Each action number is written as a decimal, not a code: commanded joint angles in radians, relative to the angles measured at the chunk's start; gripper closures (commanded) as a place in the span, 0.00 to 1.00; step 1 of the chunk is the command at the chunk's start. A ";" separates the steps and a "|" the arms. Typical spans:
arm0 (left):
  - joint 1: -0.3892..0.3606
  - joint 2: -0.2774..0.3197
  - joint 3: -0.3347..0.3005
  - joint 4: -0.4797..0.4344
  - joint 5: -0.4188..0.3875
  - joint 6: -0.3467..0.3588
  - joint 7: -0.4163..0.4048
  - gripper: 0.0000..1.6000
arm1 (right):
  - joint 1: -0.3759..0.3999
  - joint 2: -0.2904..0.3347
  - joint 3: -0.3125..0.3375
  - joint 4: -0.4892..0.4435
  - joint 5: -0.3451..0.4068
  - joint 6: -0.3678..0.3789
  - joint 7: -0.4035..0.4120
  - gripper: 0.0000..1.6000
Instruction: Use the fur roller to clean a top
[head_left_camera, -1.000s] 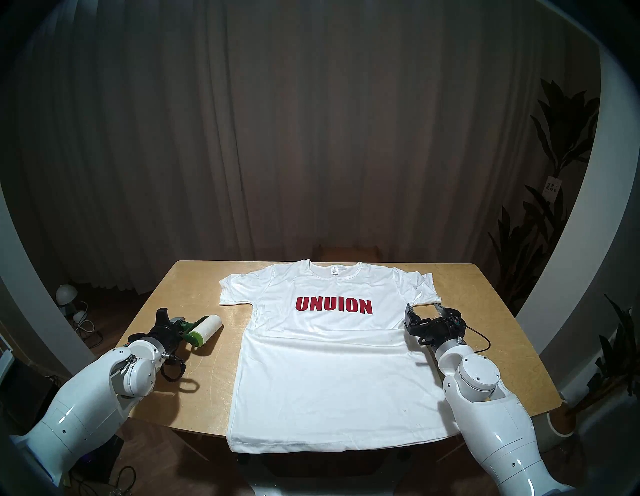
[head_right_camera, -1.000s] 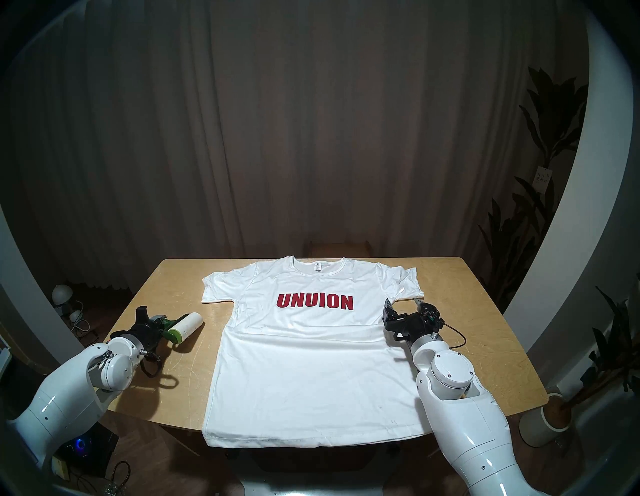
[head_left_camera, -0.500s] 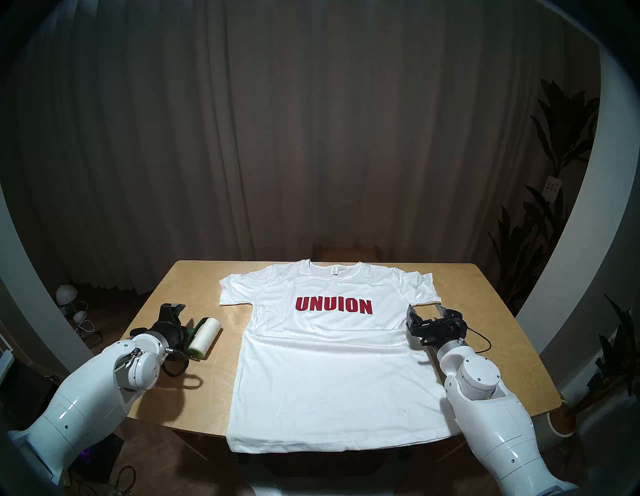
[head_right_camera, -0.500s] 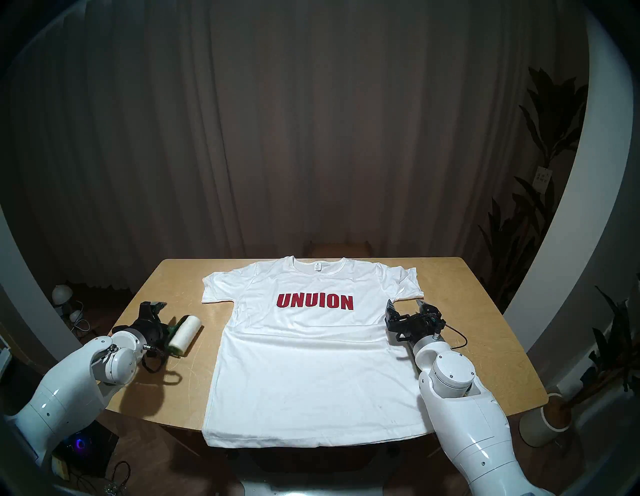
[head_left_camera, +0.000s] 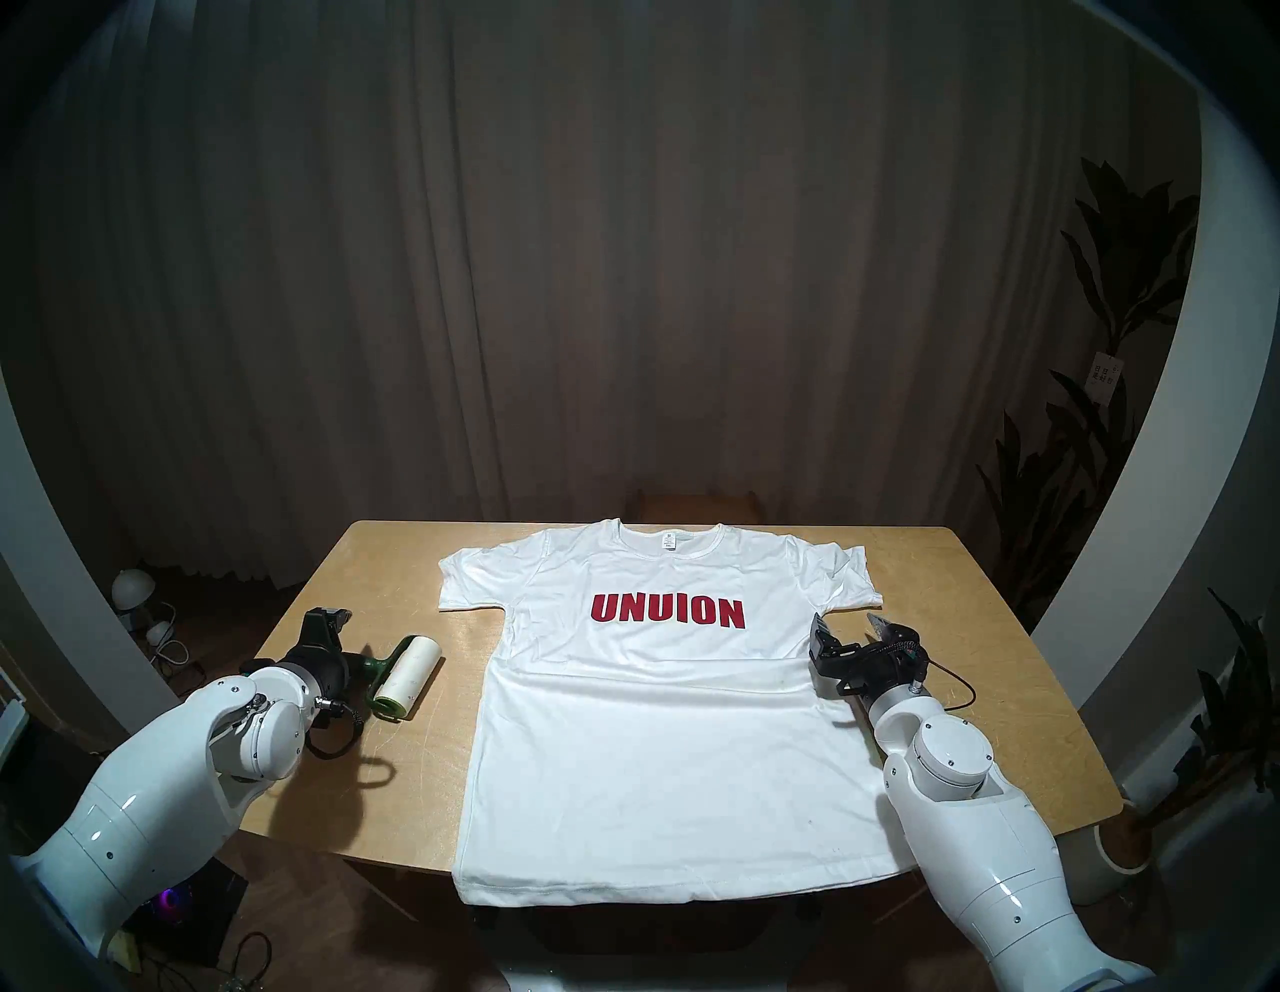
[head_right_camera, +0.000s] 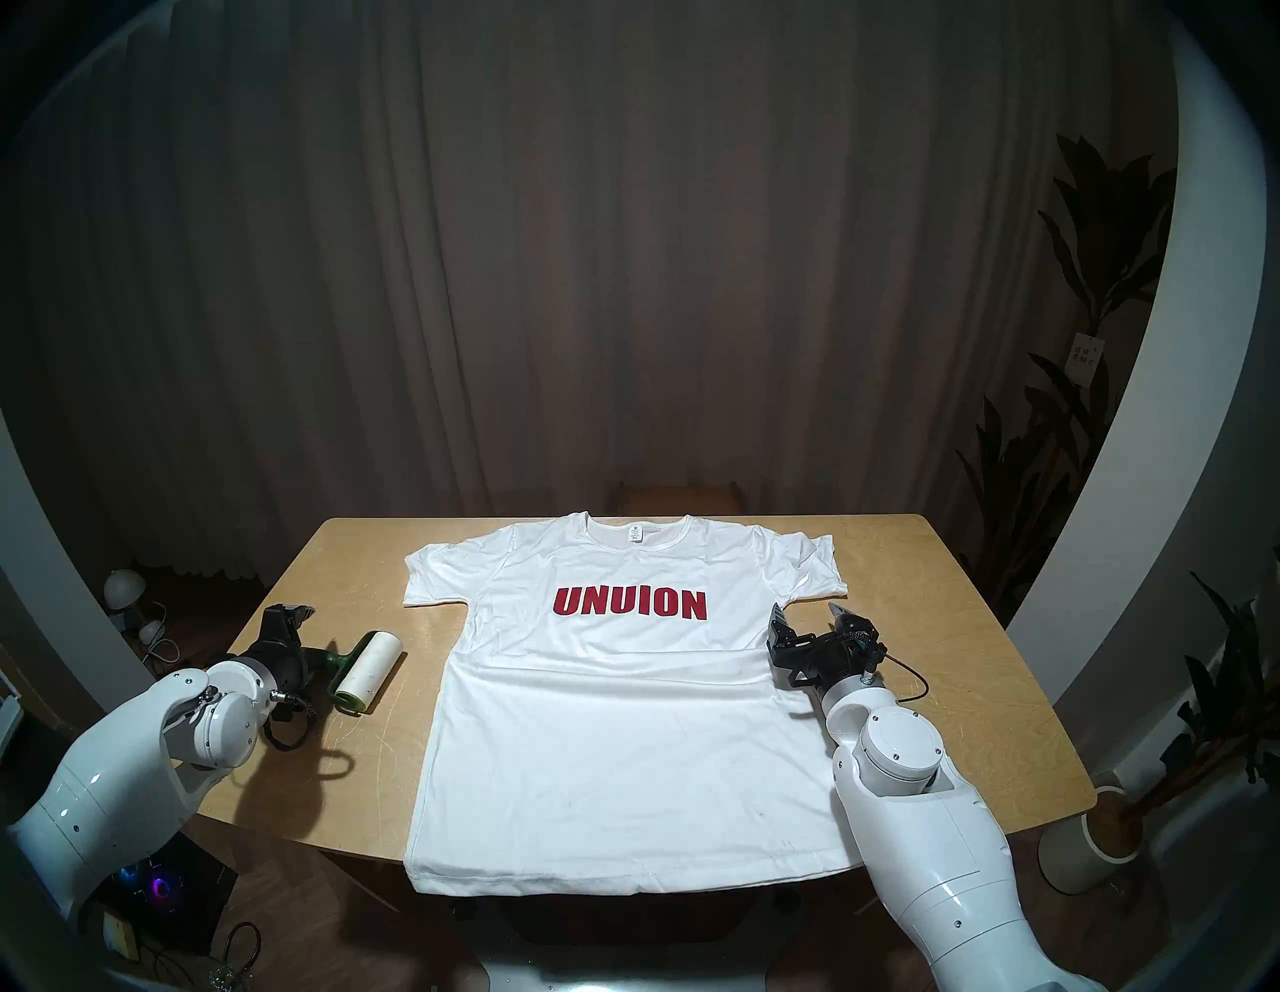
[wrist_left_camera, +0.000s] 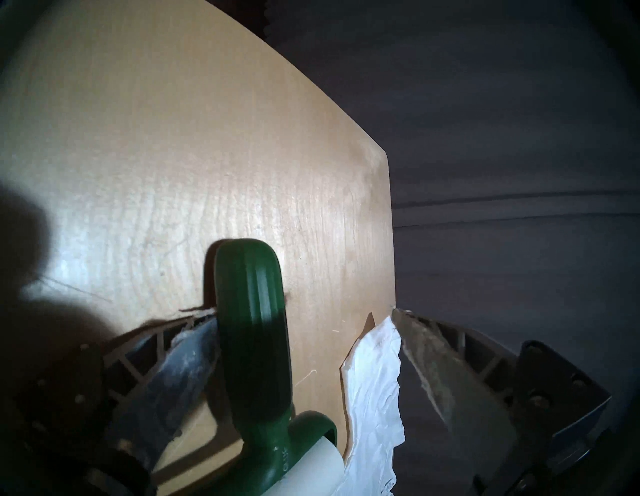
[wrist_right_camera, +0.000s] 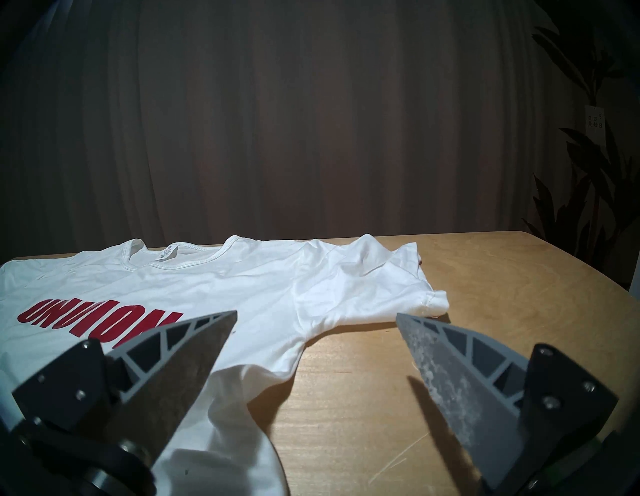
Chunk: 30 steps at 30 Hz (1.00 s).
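Centrally, the bench (head_left_camera: 388, 783) is carrying the top (head_left_camera: 665, 727) lying flat; the fur roller (head_left_camera: 405, 668) is lying beside its left side. Both the left end effector (wrist_left_camera: 304, 311) and right end effector (wrist_right_camera: 315, 318) are gaping wide, gripping nothing.

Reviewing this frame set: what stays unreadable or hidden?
- White T-shirt neck label: too small to read in head views.
- Green-handled white lint roller: its roll is cut off by the left wrist view's bottom edge.
- Left gripper: its right finger is hidden behind the wrist in head views.
- Plant's paper tag: blurred.
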 joint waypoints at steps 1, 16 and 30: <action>0.107 0.057 -0.069 -0.108 -0.016 -0.068 0.004 0.00 | 0.026 -0.002 0.000 -0.003 -0.003 -0.019 0.005 0.00; 0.321 0.060 -0.236 -0.308 0.050 -0.182 -0.172 0.00 | 0.032 0.004 0.014 0.015 -0.018 -0.022 0.021 0.00; 0.193 0.031 -0.178 -0.310 0.085 -0.115 -0.297 0.00 | 0.104 -0.014 0.061 -0.048 0.036 0.011 0.023 0.00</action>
